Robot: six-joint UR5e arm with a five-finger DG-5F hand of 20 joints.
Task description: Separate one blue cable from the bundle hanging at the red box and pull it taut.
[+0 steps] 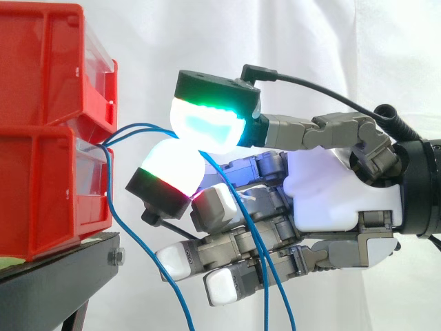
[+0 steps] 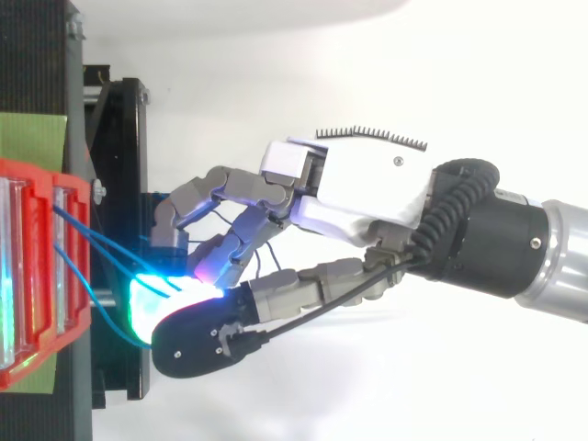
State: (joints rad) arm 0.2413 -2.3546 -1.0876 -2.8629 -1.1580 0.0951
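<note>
— Cables first: where are they?

— One blue cable [image 1: 141, 127] comes out at the front of the red box [image 1: 48, 186], from the seam between its upper and lower bins. It runs in a shallow arc to the robot hand [image 1: 324, 193]. In the top view the same cable [image 2: 96, 237] crosses from the box front to the glowing tips.

— And the other strands of the bundle [image 1: 167, 286]?

— They droop from that same seam. One hangs as a long loop just in front of the box. Others fall across the lower fingers and leave the side view at its bottom edge.

— What is the robot hand doing?

— Two fingertip pads [image 1: 207, 124] are pressed together with the blue cable nipped between them. The upper pad glows green and cyan, and the lower one is white with a red edge. The other fingers are bent loosely underneath, and strands lie across them.

— How close is it to the box?

— Near, but not touching. The pinch sits just off the lower bin's front.

— Surroundings?

— The box stands on a black stand [image 1: 62, 269] before a white curtain [image 1: 241, 34]. The arm [image 2: 514, 248] enters from the right.
</note>
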